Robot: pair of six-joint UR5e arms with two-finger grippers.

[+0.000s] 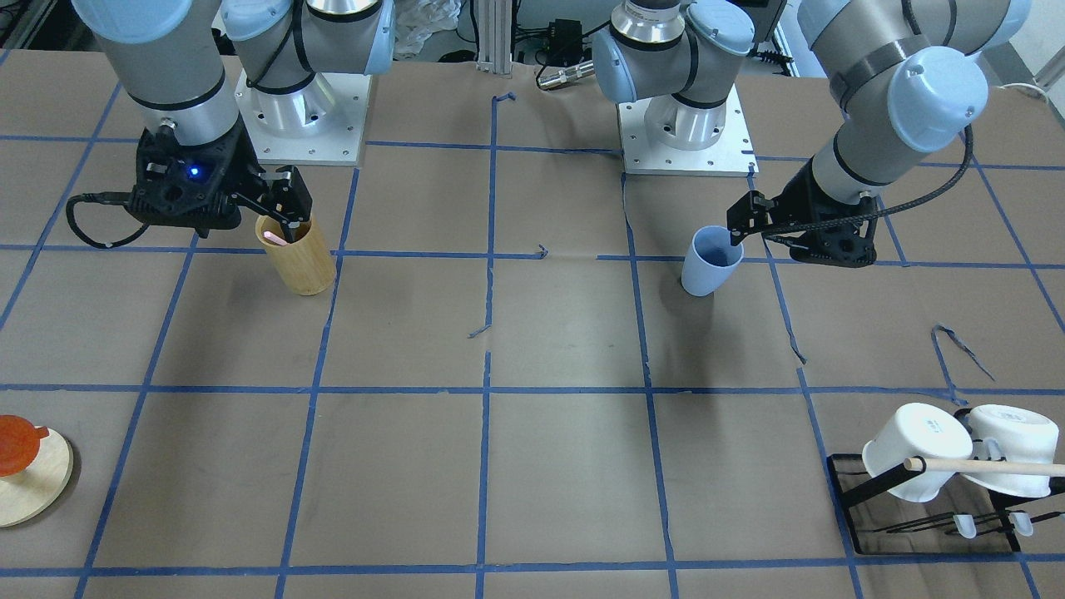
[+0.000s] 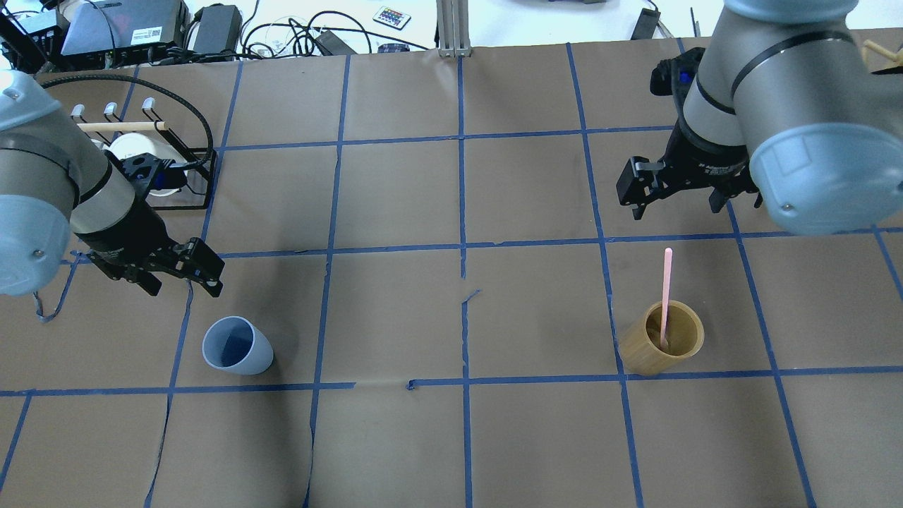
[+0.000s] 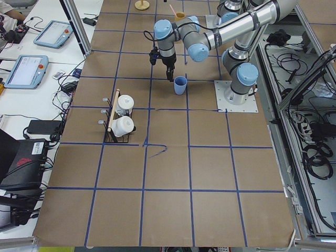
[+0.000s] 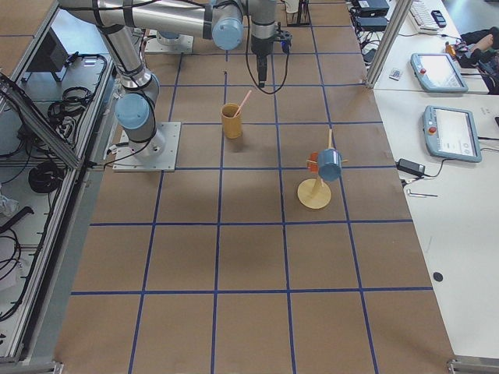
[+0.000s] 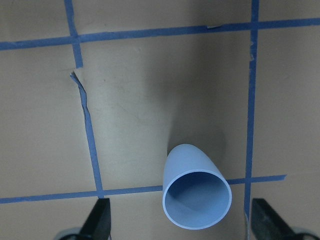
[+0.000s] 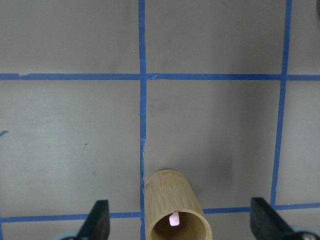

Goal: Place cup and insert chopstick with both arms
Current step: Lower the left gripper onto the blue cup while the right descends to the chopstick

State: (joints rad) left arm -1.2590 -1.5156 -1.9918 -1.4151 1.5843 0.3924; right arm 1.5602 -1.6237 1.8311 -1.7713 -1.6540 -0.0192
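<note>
The light blue cup (image 2: 237, 346) stands upright on the brown table, open end up; it also shows in the left wrist view (image 5: 196, 192). My left gripper (image 2: 180, 277) is open and empty, hovering above and just beyond the cup, its fingers (image 5: 99, 221) spread wider than the rim. A pale pink chopstick (image 2: 666, 286) leans inside the tan bamboo cylinder (image 2: 662, 340). My right gripper (image 2: 674, 197) is open and empty, raised above the cylinder; the chopstick's tip (image 6: 174, 219) shows inside the cylinder (image 6: 172, 202) between the fingers.
A black rack (image 1: 865, 487) with two white mugs (image 1: 919, 449) and a long wooden rod (image 1: 990, 467) stands near the table's far edge on my left side. A round wooden stand (image 1: 33, 487) with an orange item is on the table on my right.
</note>
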